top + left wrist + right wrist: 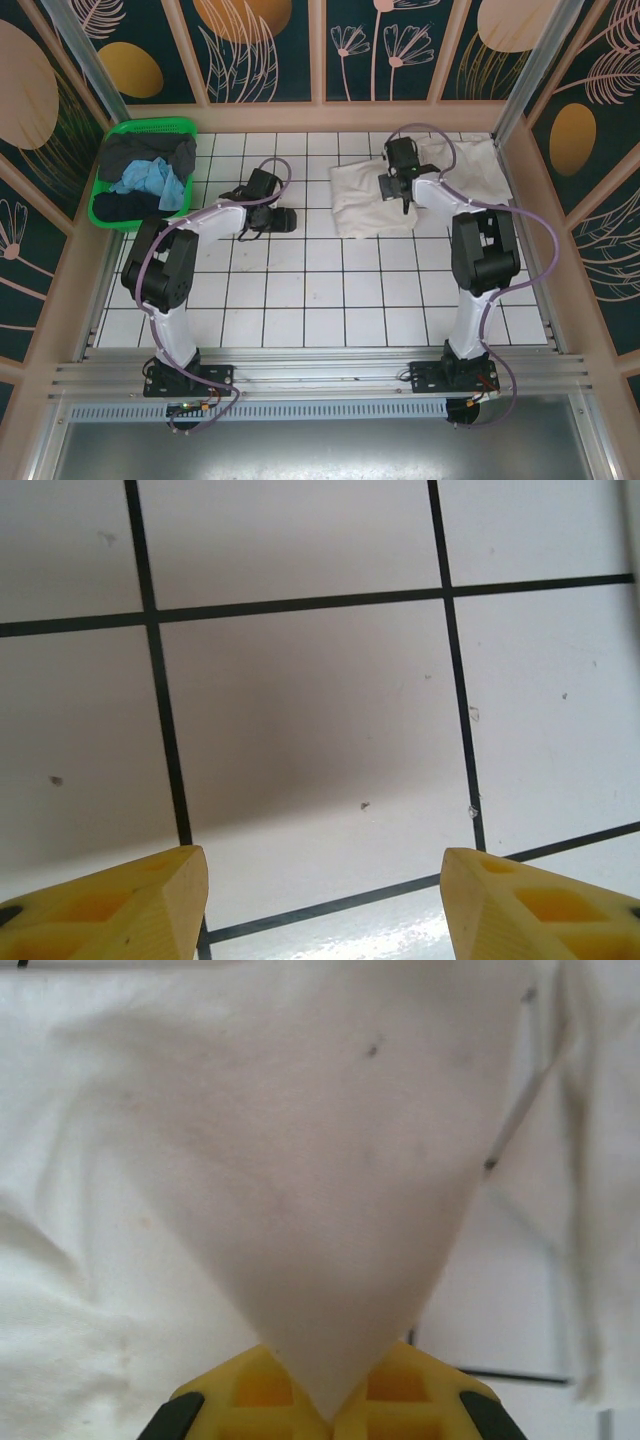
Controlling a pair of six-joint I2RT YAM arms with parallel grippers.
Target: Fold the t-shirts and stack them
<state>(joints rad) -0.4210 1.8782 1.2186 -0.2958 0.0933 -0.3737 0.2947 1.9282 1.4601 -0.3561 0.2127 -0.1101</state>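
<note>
— Why does the white t-shirt point(355, 205) lie so far back on the tiled table point(300, 300), on the right side?

— I think that is the place for folding. The right gripper point(330, 1410) has its jaws closed on a fold of it. The cloth rises from the fingers like a tent, so I judge it lifts an edge to fold it over.

— And the green basket point(150, 126) at the far left corner?

— It holds dark garments point(140, 150) and a light blue cloth point(150, 182), kept apart from the white one.

— What about the left gripper point(325, 900)?

— Its jaws stand apart with nothing between them. It is low over bare tiles, well apart from the shirt. It looks to me as if it waits to help.

— What can you not make out?

— Whether the white heap is one shirt or two, because the right arm point(480, 250) covers its middle. I cannot find the collar or the sleeves. Close to the right fingers the pinched cloth hides what lies beneath, and the far part is blurred.
</note>
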